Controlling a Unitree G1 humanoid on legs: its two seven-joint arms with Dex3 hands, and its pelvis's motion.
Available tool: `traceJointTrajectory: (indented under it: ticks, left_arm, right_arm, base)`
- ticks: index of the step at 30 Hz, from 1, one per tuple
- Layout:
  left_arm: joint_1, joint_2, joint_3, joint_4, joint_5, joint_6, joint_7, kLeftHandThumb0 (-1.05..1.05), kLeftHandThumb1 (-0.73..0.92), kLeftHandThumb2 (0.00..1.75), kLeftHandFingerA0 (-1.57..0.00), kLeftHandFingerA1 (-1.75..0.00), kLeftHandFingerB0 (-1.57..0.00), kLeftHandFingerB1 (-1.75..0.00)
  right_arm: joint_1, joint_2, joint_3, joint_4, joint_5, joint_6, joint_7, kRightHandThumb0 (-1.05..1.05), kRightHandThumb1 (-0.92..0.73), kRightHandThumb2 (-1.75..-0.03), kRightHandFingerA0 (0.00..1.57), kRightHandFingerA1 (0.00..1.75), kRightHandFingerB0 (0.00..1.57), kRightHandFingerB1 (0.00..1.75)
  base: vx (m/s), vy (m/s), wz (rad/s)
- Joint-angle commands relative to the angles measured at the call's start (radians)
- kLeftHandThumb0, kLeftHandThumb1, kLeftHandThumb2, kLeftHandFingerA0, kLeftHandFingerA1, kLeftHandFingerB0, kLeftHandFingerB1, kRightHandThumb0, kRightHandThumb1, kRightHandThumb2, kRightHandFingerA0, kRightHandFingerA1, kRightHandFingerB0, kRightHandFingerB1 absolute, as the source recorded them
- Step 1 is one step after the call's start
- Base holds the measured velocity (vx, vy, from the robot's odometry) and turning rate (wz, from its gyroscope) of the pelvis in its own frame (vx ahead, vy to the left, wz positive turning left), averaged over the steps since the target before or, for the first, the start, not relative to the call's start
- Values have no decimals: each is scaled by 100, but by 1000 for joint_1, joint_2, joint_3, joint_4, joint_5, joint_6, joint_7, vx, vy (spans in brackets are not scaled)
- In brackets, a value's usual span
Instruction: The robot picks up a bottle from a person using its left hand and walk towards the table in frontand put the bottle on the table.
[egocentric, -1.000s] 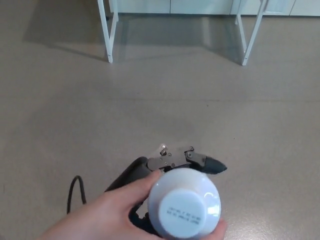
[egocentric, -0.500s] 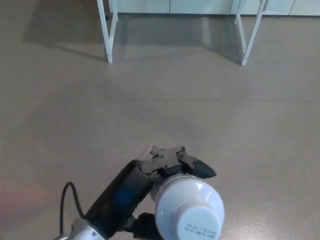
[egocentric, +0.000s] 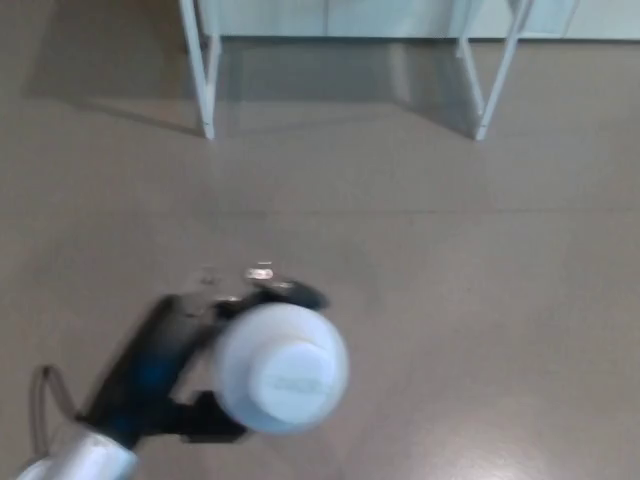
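- the bottle (egocentric: 280, 368) is white and round. it is seen end-on from above as a broad pale shoulder with a smaller flat cap (egocentric: 293, 374) in the middle.
- the whole picture is smeared, so any print on the cap cannot be read, and the bottle's body below the shoulder is hidden.
- the bottle sits low in the picture, left of centre, held in the air above the floor (egocentric: 480, 300) and well apart from the counter (egocentric: 196, 70).
- the left hand (egocentric: 180, 335) is black and clasped round the bottle from the picture's left. its fingers (egocentric: 300, 296) curl over the far side of the shoulder, touching it.
- a silver forearm (egocentric: 80, 462) enters at the bottom left corner, with a thin dark cable (egocentric: 42, 400) looping beside it.
- only two white legs of the counter show, one at upper left and one at upper right, with a soft shadow on the floor between them.
- the tan floor lies open from the bottle to those legs, and also out to the right edge.
- the bottle's long axis runs roughly toward the camera, cap uppermost, so it stands about upright in the grasp. any slight tilt cannot be told through the blur.
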Motion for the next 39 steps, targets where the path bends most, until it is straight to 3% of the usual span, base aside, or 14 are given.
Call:
traceJointTrajectory:
  ticks: [1, 4, 7, 13, 23, 36, 39]
  left_arm:
    - [27, -18, 152, 97, -184, -13, -30, 2, 85, 69, -98, -131, -82, -102]
    - [25, -21, 193, 127, -198, 0, -39, -5, 82, 67, -98, -133, -82, -102]
    - [5, -15, 237, 159, -240, 35, -61, 0, 79, 69, -107, -120, -87, -98]
    - [-5, -7, 244, 124, -255, 98, -69, 1, 79, 72, -99, -124, -88, -95]
    - [-29, 0, 183, 20, -245, 195, -71, -6, 82, 68, -97, -128, -85, -98]
    - [-104, 16, 23, -109, -148, 279, -36, -2, 79, 70, -97, -130, -84, -98]
    - [-101, 15, 1, -123, -145, 281, -36, 0, 77, 73, -103, -131, -84, -99]
  right_arm:
    - [0, -13, 14, 4, -19, 7, 2, -39, -70, -61, 75, 47, 60, 42]
    - [4, -12, 13, 7, -14, 12, 6, -42, -66, -63, 73, 48, 56, 43]
    - [7, -10, 14, 11, -13, 17, 9, -41, -67, -62, 72, 47, 54, 41]
    - [11, -7, 5, 9, -4, 19, 19, -40, -67, -61, 71, 48, 55, 41]
    - [7, -11, 10, 7, -11, 25, 24, -40, -67, -61, 71, 47, 56, 41]
    - [-2, -15, 38, 7, -32, 24, 30, -39, -66, -62, 74, 49, 56, 42]
    - [-1, -15, 38, 7, -33, 23, 36, -39, -67, -62, 74, 49, 56, 42]
  base:
    - [269, 173, -21]
    - [268, 90, 7]
    - [260, -34, 9]
    - [336, -107, -5]
    - [356, -97, 5]
    - [392, 132, -12]
    - [412, 18, 11]
